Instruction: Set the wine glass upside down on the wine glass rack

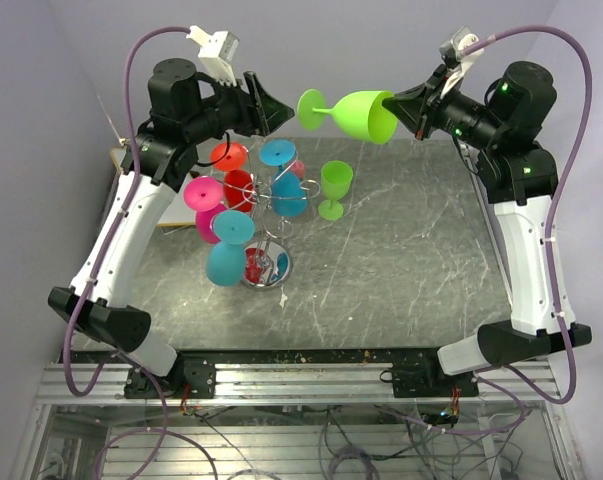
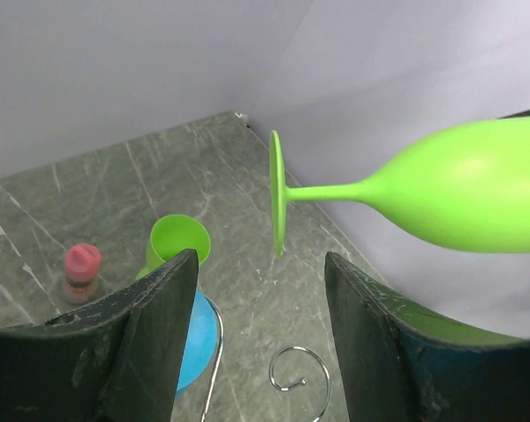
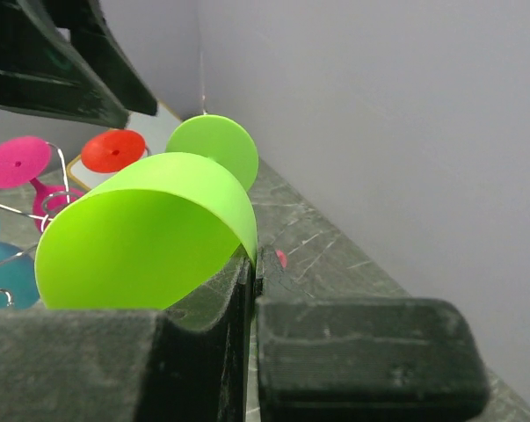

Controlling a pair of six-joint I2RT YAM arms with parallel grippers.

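Right jaws clamp wine glass (image 1: 366,115) rim; left jaws apart near its foot.

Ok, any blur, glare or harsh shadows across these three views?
Top external: even light, soft shadows, sharp; the wine glass rack shows coloured reflections in its chrome base. Left wrist: green wine glass crisp with a soft highlight, left end effector's fingers dark along the bottom. Right wrist: right end effector's fingers and the glass bowl crowd the lens; the pink foot behind looks soft.
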